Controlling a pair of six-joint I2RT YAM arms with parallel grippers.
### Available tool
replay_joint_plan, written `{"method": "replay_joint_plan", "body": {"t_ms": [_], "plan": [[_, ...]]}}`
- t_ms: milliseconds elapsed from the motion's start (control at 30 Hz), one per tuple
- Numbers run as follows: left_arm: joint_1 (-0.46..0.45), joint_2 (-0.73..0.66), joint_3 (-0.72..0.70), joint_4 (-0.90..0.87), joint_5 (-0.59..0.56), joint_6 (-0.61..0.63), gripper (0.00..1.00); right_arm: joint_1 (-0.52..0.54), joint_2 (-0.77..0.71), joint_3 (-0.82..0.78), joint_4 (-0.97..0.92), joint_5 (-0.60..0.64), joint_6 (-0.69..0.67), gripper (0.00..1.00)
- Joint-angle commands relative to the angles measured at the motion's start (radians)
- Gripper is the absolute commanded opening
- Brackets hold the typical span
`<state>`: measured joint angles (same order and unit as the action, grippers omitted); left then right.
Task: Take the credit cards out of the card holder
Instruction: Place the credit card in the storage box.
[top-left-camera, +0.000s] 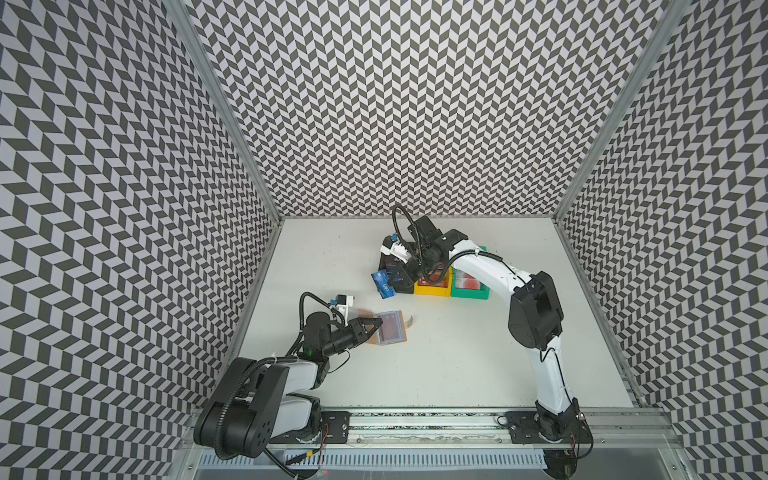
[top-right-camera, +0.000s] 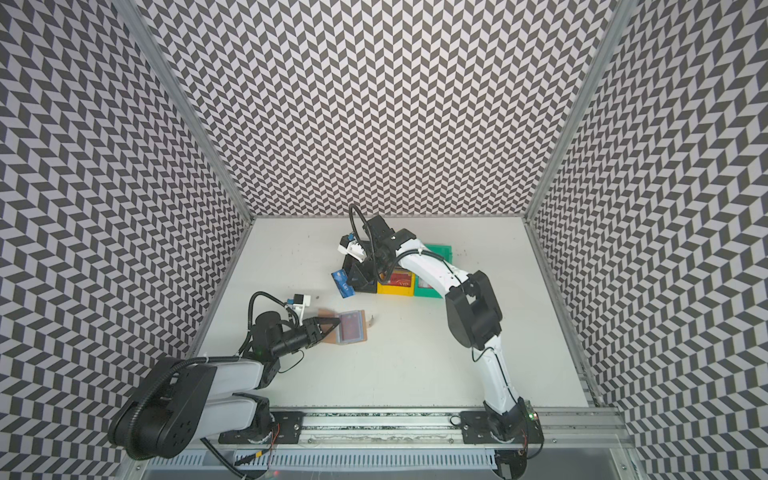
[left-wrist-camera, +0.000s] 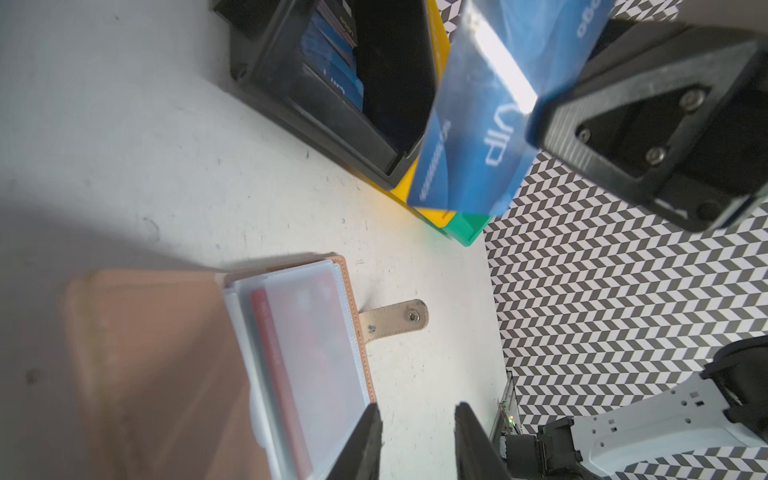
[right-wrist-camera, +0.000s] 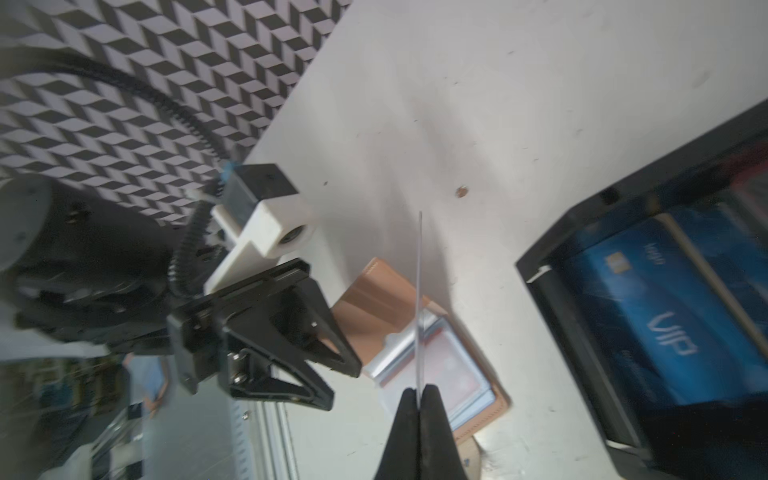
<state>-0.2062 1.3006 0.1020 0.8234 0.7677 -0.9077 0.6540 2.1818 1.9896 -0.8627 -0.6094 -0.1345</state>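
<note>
Our right claw (right-wrist-camera: 419, 395) is clamped on a blue VIP card (left-wrist-camera: 469, 137), held up just beside the black bin (right-wrist-camera: 569, 353). Our left claw (left-wrist-camera: 415, 436) hovers over the card holder (left-wrist-camera: 145, 353), jaws a bit apart with nothing between them. The holder lies open on the tabletop (top-left-camera: 457, 365) with a red card (left-wrist-camera: 291, 353) in its sleeves

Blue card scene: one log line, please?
right gripper: shut on blue card, beside black bin | left gripper: open, at card holder
</note>
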Motion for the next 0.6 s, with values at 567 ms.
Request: {"method": "replay_joint_plan", "body": {"t_ms": [567], "plan": [[0.033,0.098,0.091,-0.187,-0.046,0.142,0.27,0.038,0.177,0.326,-0.169,0.544,-0.185,0.0]]}}
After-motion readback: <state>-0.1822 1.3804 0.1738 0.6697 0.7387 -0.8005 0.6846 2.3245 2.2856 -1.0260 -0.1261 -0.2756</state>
